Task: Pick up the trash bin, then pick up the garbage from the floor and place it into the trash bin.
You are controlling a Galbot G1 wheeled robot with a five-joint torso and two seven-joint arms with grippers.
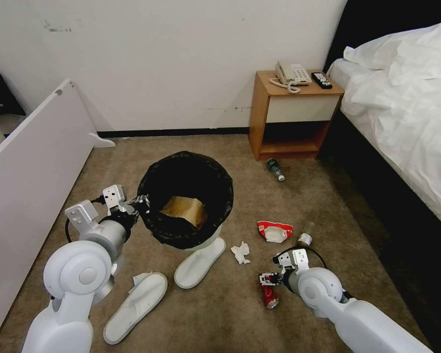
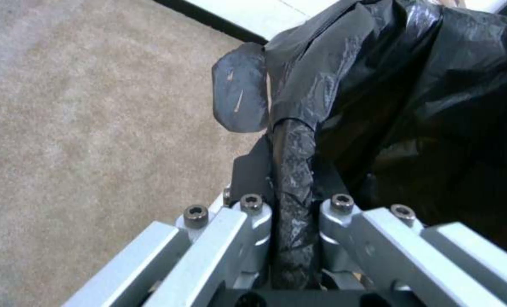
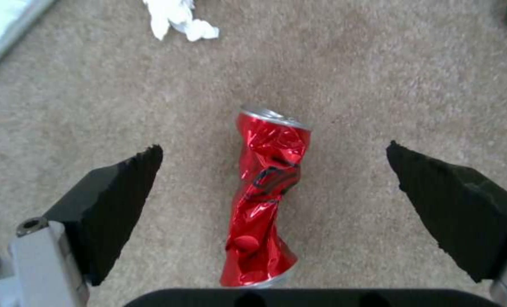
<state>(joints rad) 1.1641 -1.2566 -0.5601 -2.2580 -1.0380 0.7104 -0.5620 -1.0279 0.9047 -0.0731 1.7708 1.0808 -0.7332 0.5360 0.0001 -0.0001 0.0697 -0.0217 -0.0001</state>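
Observation:
The trash bin (image 1: 154, 223) is white and lined with a black bag. My left gripper (image 1: 138, 202) is shut on its near-left rim. The left wrist view shows that gripper (image 2: 276, 115) clamping the bag-covered rim (image 2: 293, 170), one pad outside it. A brown paper bag (image 1: 183, 210) lies inside the bin. My right gripper (image 1: 268, 279) hangs open just above a crushed red can (image 1: 269, 296) on the carpet. In the right wrist view the can (image 3: 268, 192) lies between the spread fingers (image 3: 117, 200) of the gripper (image 3: 272, 149), untouched.
Two white slippers (image 1: 199, 263) (image 1: 134, 306), a crumpled tissue (image 1: 240, 252), a red-white wrapper with a mask (image 1: 275, 231) and two bottles (image 1: 275, 169) (image 1: 306, 238) lie on the carpet. A nightstand (image 1: 291, 115) and a bed (image 1: 406, 108) stand at the right, a white panel (image 1: 29, 162) at the left.

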